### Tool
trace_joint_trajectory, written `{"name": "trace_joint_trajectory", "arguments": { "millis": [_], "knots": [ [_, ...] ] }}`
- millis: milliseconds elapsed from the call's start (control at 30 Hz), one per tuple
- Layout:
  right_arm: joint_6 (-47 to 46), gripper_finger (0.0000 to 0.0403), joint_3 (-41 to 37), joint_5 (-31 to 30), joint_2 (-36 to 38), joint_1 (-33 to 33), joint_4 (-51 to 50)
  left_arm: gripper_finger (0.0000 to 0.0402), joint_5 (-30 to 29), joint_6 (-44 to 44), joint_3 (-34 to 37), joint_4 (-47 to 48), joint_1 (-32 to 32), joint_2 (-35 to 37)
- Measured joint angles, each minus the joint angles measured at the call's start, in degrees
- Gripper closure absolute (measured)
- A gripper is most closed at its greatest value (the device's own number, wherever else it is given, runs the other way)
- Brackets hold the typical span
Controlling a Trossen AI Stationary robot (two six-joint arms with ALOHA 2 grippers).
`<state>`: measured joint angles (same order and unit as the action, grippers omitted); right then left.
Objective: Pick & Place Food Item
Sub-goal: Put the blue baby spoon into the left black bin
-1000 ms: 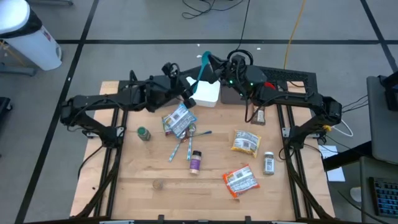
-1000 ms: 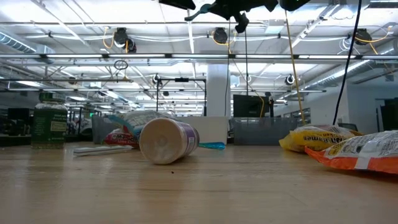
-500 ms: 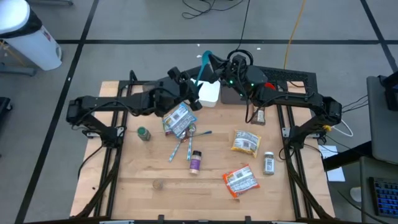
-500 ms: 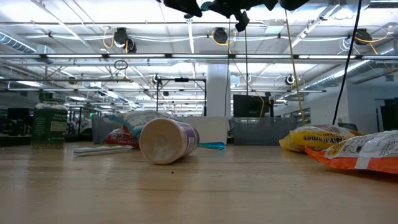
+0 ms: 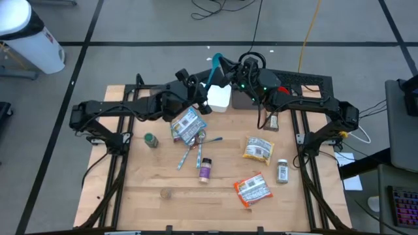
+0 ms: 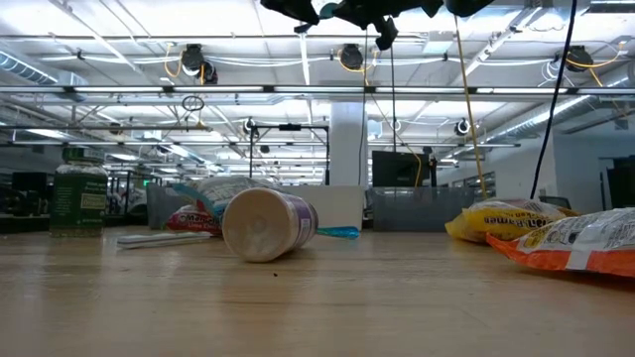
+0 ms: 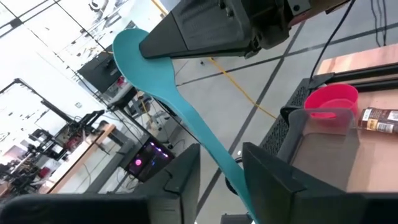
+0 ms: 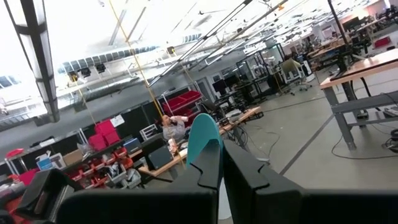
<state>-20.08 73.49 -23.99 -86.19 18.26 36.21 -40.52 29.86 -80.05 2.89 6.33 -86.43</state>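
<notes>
Right jaws (image 5: 221, 67) clamped on upward-slanting teal spatula (image 7: 171, 99).

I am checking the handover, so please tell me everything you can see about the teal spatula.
The teal spatula looks like smooth plastic, with a rounded flat blade and a long thin handle. The right gripper is shut on its blade end, holding it tilted in the air. The left gripper's fingers stand either side of the handle, not clearly gripping.

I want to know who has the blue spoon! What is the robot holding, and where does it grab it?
The right gripper pinches the teal spatula at its wide blade end. The left gripper has its fingers around the handle end.
</notes>
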Motion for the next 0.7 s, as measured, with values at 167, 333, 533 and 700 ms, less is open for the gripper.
{"name": "trace_joint_trajectory", "arguments": {
  "millis": [167,333,533,700],
  "knots": [
    [0.0,0.0403,0.0,0.04,0.0,0.02,-0.03,0.0294,2.44,-1.63,0.0,0.29,0.93,0.0],
    [0.04,0.0403,0.0,0.1,0.0,0.04,-0.07,0.0295,4.02,-3.17,0.0,0.85,1.66,0.02],
    [0.2,0.0403,0.0,1.49,0.0,0.04,-0.12,0.0295,4.49,-4.34,0.0,1.74,2.21,0.02],
    [0.17,0.0403,0.0,1.64,0.0,0.04,-0.09,0.0295,3.61,-4.95,0.0,1.65,2.34,0.02]
  ]
}}
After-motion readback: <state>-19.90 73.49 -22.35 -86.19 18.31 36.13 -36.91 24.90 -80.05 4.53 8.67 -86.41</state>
